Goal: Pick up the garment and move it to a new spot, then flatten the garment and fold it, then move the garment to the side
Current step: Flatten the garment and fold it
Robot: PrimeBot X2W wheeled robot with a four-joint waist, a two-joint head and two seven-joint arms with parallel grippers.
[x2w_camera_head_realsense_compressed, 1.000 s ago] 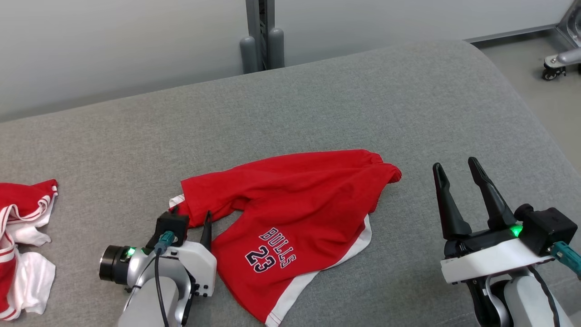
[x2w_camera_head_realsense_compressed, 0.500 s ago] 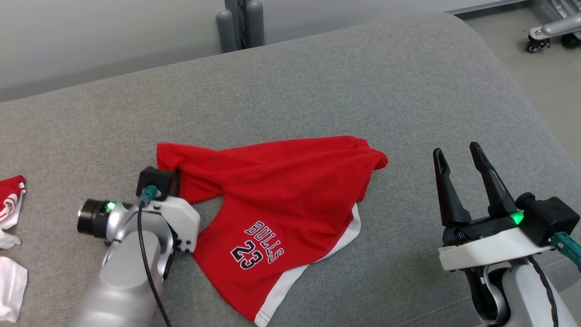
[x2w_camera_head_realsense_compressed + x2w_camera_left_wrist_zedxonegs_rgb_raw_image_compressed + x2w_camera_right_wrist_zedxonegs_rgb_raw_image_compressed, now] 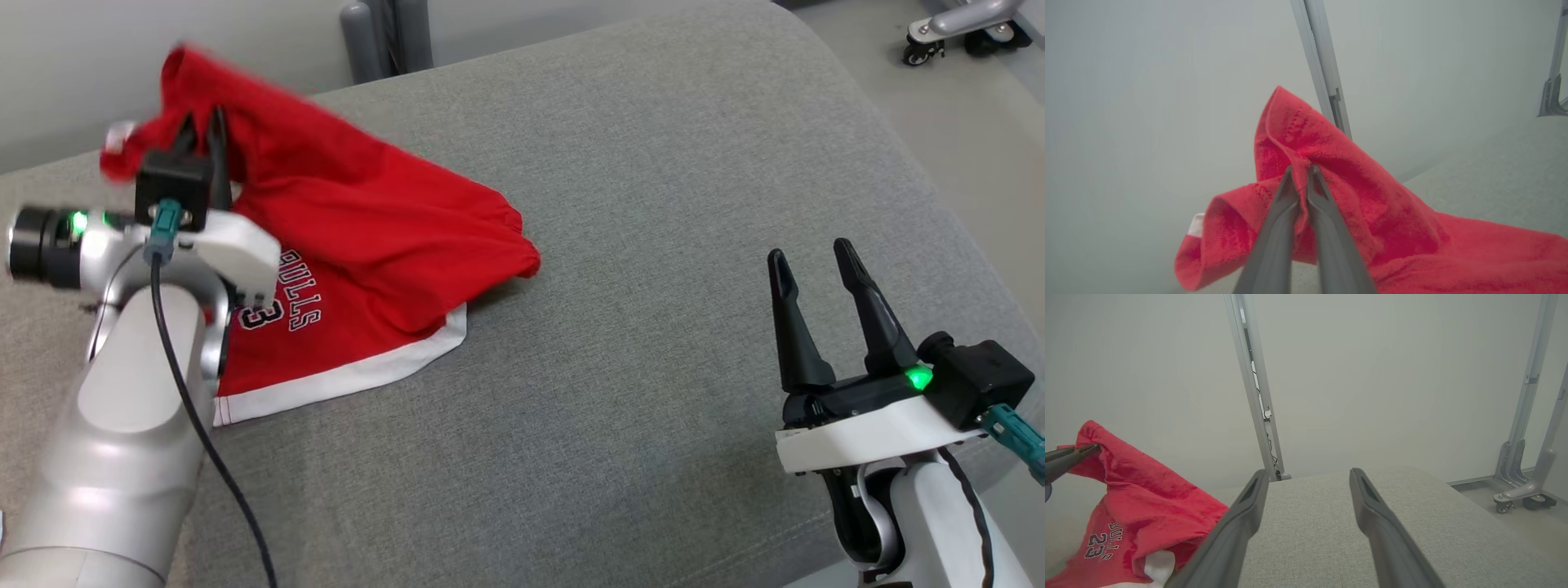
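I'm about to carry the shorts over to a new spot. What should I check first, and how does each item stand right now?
1. Left gripper shut on a fold of the red Bulls shorts: ok.
2. How much cloth the pinch holds: cannot tell.
3. Shorts wholly off the grey cushion: not ok, the white-trimmed hem lies on it.
4. Right gripper open and apart from the shorts: ok.
5. Printed side facing up: ok.
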